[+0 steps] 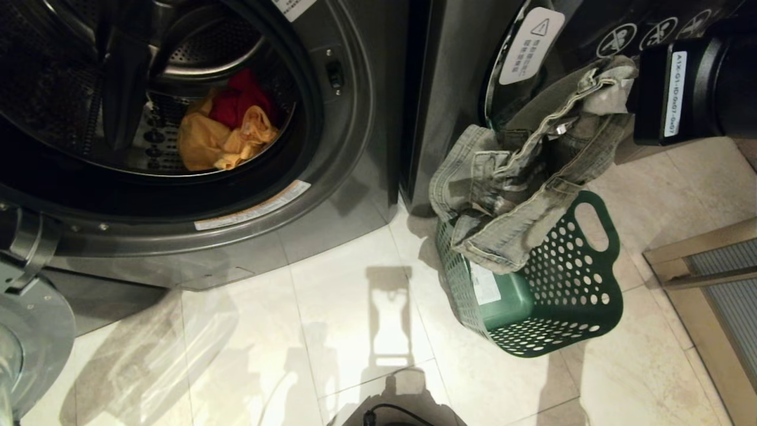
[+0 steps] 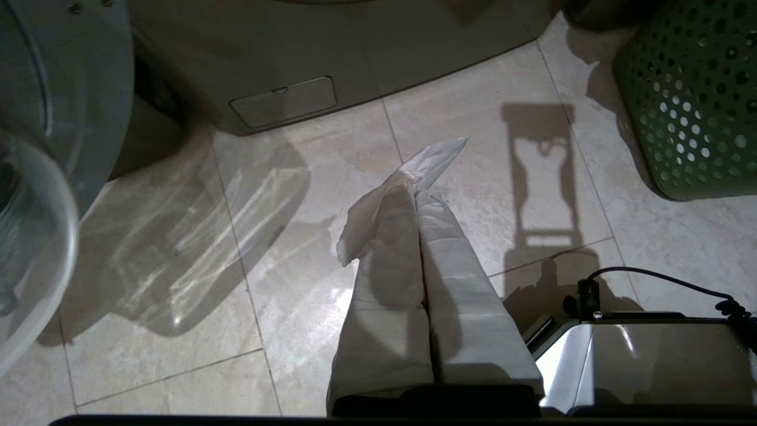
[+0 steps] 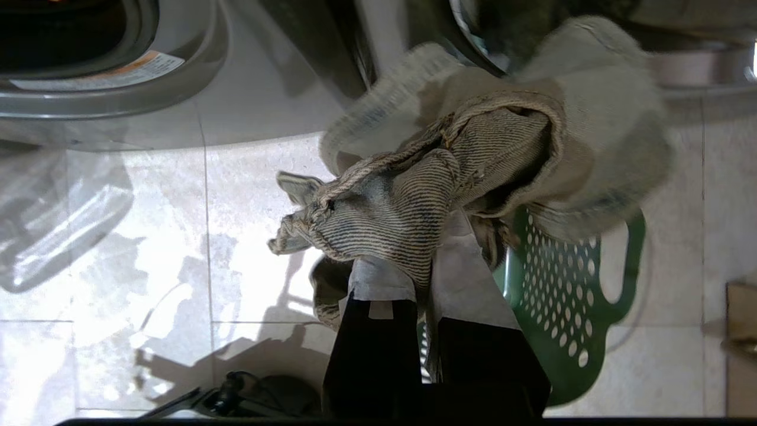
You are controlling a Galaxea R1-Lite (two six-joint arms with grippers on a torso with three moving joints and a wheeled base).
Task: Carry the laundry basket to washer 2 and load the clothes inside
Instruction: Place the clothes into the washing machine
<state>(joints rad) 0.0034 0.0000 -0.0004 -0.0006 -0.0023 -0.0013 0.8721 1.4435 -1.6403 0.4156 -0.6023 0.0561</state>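
Observation:
The dark green laundry basket (image 1: pixel 568 296) (image 3: pixel 568 307) (image 2: pixel 692 100) stands on the floor tiles in front of the right-hand washer. My right gripper (image 3: pixel 423 266) is shut on a grey striped denim garment (image 1: pixel 520 171) (image 3: pixel 414 201), which hangs bunched above the basket's rim. In the head view the right arm (image 1: pixel 680 89) reaches in from the upper right, its fingers hidden by the cloth. The left-hand washer's drum (image 1: pixel 118 89) is open, with yellow clothes (image 1: pixel 219 142) and a red piece (image 1: pixel 242 97) inside; no number label shows. My left gripper (image 2: pixel 414 189) hangs shut and empty over the floor.
The open washer door (image 1: pixel 29 331) (image 2: pixel 35 177) juts out at the far left. A second grey washer (image 1: pixel 449 89) stands behind the basket. A wood-framed panel (image 1: pixel 709 278) lines the right edge. My base (image 1: pixel 396 411) is at the bottom middle.

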